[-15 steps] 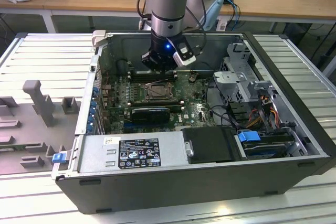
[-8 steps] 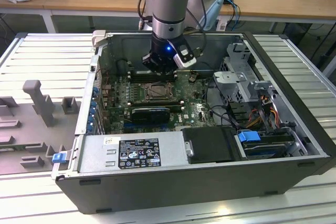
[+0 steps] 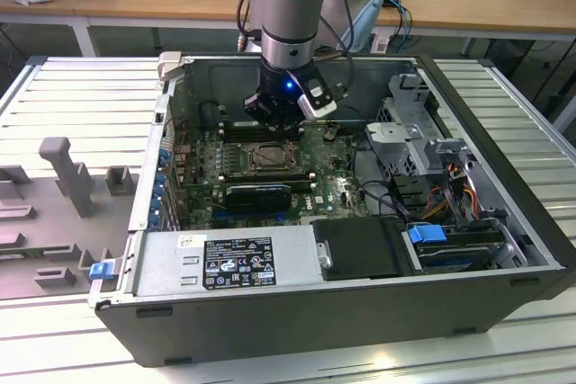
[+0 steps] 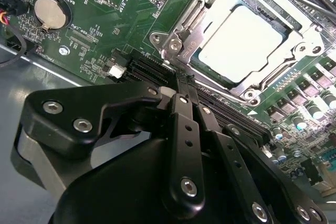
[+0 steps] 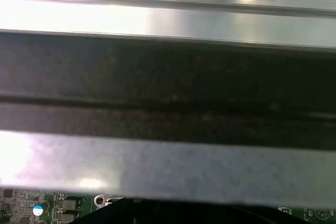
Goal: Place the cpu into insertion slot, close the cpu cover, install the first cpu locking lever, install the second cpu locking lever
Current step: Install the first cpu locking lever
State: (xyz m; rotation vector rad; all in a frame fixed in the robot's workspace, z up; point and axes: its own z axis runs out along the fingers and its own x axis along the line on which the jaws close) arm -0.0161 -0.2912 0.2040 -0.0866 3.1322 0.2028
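Observation:
The cpu [image 4: 241, 40], a pale silvery square, lies seated in the insertion slot [image 3: 268, 157] on the green motherboard. The cpu cover [image 4: 195, 34], a metal frame with a square window, is folded down flat around it. A thin wire locking lever [image 4: 220, 88] runs along the socket's edge nearest the fingers. My gripper [image 4: 182, 81] hangs just beside the socket's corner, black fingers pressed together with nothing between them, tips close to that lever's end. In the exterior view the gripper [image 3: 277, 114] sits low inside the open computer case, just behind the socket.
A black expansion card [image 3: 256, 195] lies in front of the socket and memory slots [image 3: 247, 125] behind it. The power supply [image 3: 225, 263], drive cage [image 3: 414, 128] and cables [image 3: 450, 195] crowd the case. A coin battery [image 4: 51, 11] sits on the board. The case wall [image 5: 168, 166] looms close.

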